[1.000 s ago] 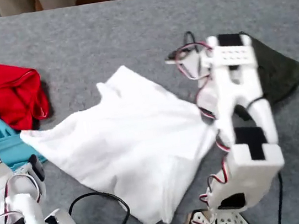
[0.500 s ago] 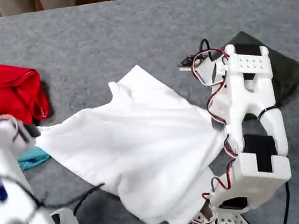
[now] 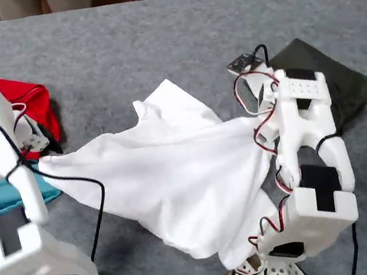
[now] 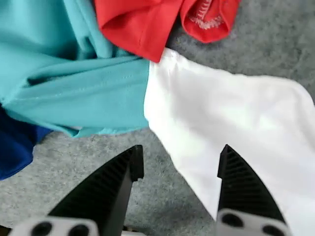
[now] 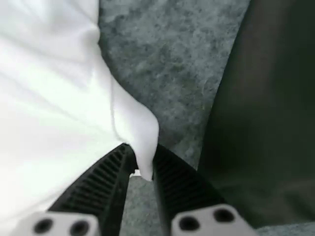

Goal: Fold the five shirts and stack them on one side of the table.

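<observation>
Right now the right claw (image 5: 140,158) is pinched narrow on a fold at the edge of the white shirt (image 3: 176,179), with the cloth caught between its two black jaws. Just beside that pinch lies the dark green shirt (image 3: 341,88), flat on the grey table (image 3: 122,43), near the held edge but not caught in it.

At the far side of the white shirt, the left claw (image 4: 179,157) stands wide and holds nothing. One jaw is over bare table and the other over the shirt's corner. That corner touches the teal shirt (image 4: 64,83) and reaches up to the red shirt (image 4: 142,24). A blue shirt (image 4: 15,147) peeks out beside the teal one. The white shirt lies rumpled across the middle of the table, stretched between the two arms.

The step in hand looks like spreading this shirt before folding it. To do it well, the left claw should drop onto the white corner alone, staying off the teal cloth. Then both arms should draw apart gently until the wrinkles go, without tugging the fold out of the right claw.
</observation>
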Action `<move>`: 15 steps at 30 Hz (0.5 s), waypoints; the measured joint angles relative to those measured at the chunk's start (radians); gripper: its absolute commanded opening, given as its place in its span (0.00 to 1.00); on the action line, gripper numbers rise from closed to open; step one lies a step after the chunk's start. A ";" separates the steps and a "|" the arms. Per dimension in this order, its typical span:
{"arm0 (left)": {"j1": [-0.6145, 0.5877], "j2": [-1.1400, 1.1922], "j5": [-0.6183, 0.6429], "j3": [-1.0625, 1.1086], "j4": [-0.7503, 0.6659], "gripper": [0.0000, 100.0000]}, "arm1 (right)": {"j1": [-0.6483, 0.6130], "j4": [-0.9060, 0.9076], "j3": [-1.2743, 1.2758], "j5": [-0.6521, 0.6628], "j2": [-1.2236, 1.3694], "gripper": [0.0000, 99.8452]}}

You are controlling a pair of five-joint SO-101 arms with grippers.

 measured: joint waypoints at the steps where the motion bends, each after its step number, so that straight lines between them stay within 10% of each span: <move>1: 0.000 0.040 0.009 -0.026 0.003 0.25 | 0.000 -0.037 0.018 0.000 0.000 0.00; 15: -0.199 0.611 0.092 -0.434 0.008 0.02 | -0.002 -0.227 0.115 -0.009 0.000 0.00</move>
